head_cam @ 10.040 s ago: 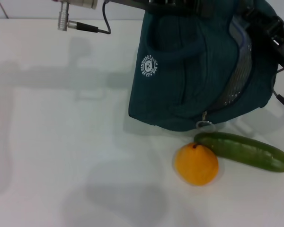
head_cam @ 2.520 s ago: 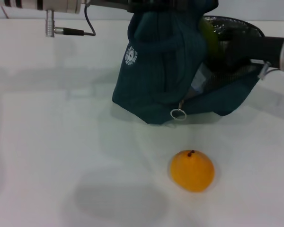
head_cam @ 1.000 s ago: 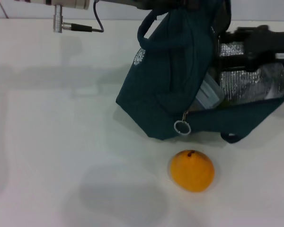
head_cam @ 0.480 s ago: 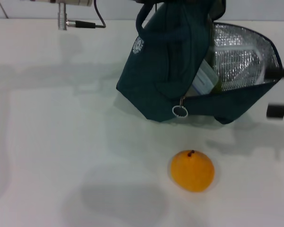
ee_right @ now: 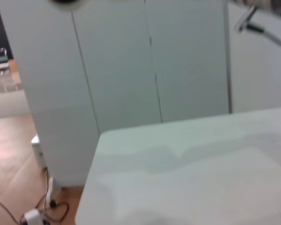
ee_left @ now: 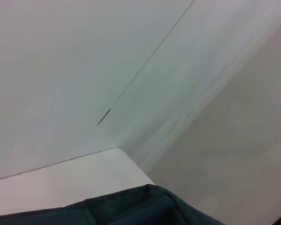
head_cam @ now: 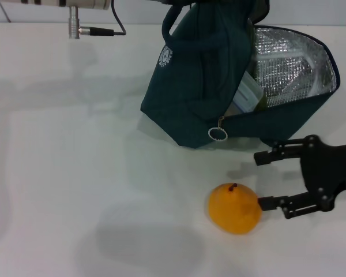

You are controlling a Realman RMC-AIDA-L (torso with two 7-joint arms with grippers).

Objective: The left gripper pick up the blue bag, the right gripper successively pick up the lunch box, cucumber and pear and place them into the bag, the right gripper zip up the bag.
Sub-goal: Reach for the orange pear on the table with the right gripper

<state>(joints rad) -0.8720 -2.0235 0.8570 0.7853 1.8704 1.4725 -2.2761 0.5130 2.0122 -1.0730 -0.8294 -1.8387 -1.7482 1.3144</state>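
With its fingers spread wide, the right end effector [head_cam: 264, 180] sits just beside the pear [head_cam: 234, 208], apparently lining up to close on it.

Even, bright light falls from overhead on the white tabletop [head_cam: 75, 173], which looks slightly washed out. Soft grey shadows lie on it: broad arm shadows at the left and a rounded patch in front of the pear [head_cam: 234, 208]. The bag [head_cam: 202, 86] shows glare on its foil lining. The head view is fairly sharp; the right gripper [head_cam: 264, 181] is slightly blurred. The right wrist view is soft throughout; the left wrist view is pale with little contrast.
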